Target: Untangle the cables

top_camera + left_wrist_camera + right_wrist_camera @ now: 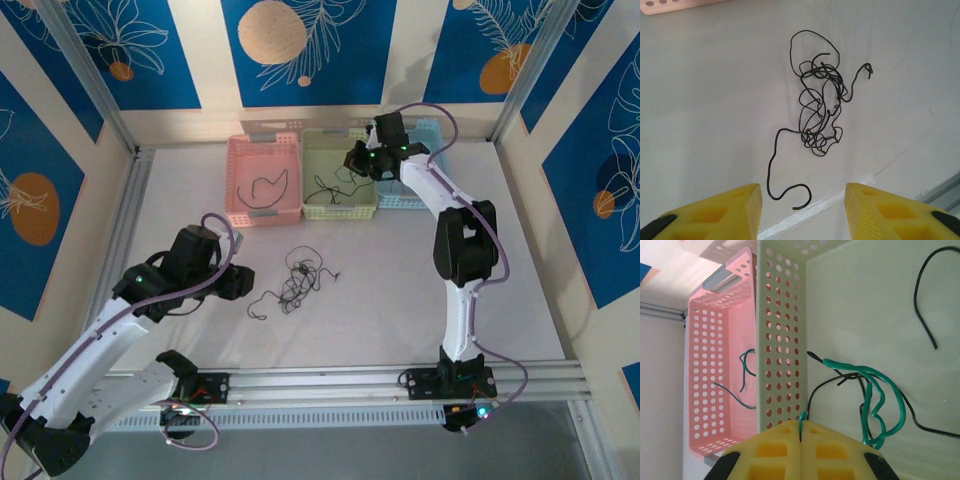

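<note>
Several cables (820,105) lie before parted left gripper (802,192); right gripper (801,427) pinches green cable (880,400) beside basket wall (782,340).

i'm holding my left arm bent low, my left gripper (802,200) angling downward with its jaws standing partly apart. i'm holding my right arm stretched far forward, my right gripper (801,432) pinching tight on a green cable (850,367).
</note>
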Robot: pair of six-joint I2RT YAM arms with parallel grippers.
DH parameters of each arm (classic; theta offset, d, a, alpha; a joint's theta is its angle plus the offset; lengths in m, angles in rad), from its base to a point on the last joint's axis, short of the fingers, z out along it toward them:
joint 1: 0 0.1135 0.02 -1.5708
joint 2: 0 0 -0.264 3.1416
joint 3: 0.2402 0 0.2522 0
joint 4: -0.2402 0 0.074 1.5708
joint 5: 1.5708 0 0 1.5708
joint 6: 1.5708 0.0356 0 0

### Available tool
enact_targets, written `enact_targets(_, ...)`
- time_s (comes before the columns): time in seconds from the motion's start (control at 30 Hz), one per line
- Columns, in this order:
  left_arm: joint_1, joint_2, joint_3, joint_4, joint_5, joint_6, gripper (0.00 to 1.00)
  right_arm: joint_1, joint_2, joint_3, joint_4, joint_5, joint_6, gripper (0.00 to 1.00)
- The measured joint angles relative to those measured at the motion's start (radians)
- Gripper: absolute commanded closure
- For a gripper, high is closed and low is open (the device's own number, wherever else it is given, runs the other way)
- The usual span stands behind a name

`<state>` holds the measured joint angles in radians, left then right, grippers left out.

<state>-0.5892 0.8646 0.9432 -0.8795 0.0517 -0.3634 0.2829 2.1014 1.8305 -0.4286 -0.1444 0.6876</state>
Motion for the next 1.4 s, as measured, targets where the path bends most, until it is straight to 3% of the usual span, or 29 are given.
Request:
enact_targets(0.53, 0.017, -0.012, -0.001, 0.000, -0.010, 0.000, 0.52, 0.038, 0.045, 0.093, -0.037, -0.021, 0.016, 1.00)
enact_targets(0.8, 0.034, -0.085, -0.001, -0.003, -0.089, -0.001, 0.51, 0.063, 0.044, 0.099, -0.043, -0.021, 0.007, 1.00)
enact_targets(1.07, 0.044, -0.168, -0.001, -0.016, -0.190, -0.011, 0.43, 0.134, 0.035, 0.104, -0.045, -0.025, -0.033, 1.00)
enact_targets(1.3, 0.051, -0.175, -0.001, -0.021, -0.207, -0.012, 0.43, 0.203, 0.066, 0.213, -0.032, -0.092, -0.036, 1.00)
enact_targets(1.33, 0.051, -0.172, -0.001, -0.021, -0.207, -0.012, 0.43, 0.214, 0.085, 0.248, -0.030, -0.101, -0.036, 0.96)
enact_targets(1.4, 0.051, -0.167, -0.001, -0.020, -0.207, -0.011, 0.43, 0.234, 0.134, 0.319, -0.029, -0.116, -0.034, 0.73)
